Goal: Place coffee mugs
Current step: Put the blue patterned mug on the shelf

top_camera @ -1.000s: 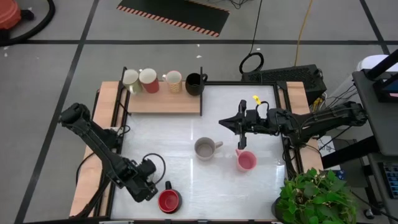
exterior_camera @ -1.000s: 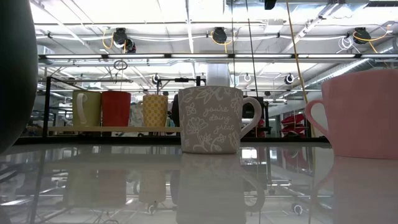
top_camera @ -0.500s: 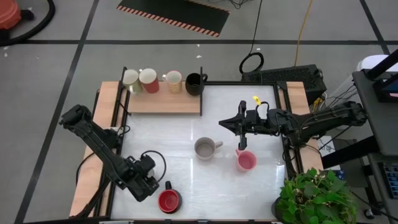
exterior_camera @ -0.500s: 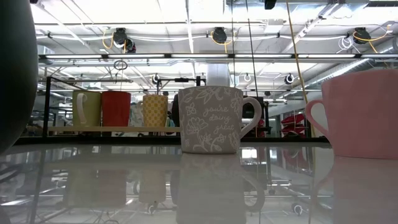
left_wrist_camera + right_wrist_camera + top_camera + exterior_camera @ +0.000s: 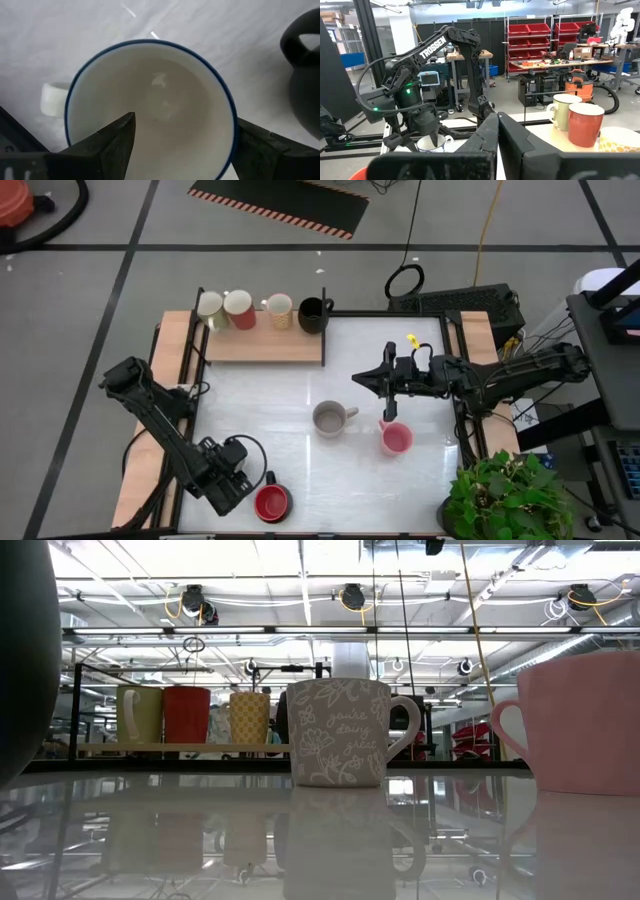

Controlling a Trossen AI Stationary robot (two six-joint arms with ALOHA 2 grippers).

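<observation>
A white mug (image 5: 150,110) with a blue rim sits on the bench (image 5: 300,395) at its near left corner, hidden from above by the left claw (image 5: 232,480), whose fingers (image 5: 107,145) stand part open astride its rim. The red mug (image 5: 271,503) stands just beside. Grey (image 5: 328,418) and pink (image 5: 396,439) mugs stand mid-bench (open surface around them). The right claw (image 5: 362,377) hovers shut; "TROSSEN" marks the left arm (image 5: 435,47).

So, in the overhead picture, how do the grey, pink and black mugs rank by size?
1. Grey mug and pink mug look about alike, so I won't rank them.
2. Black mug on the wooden shelf looks smallest.
</observation>
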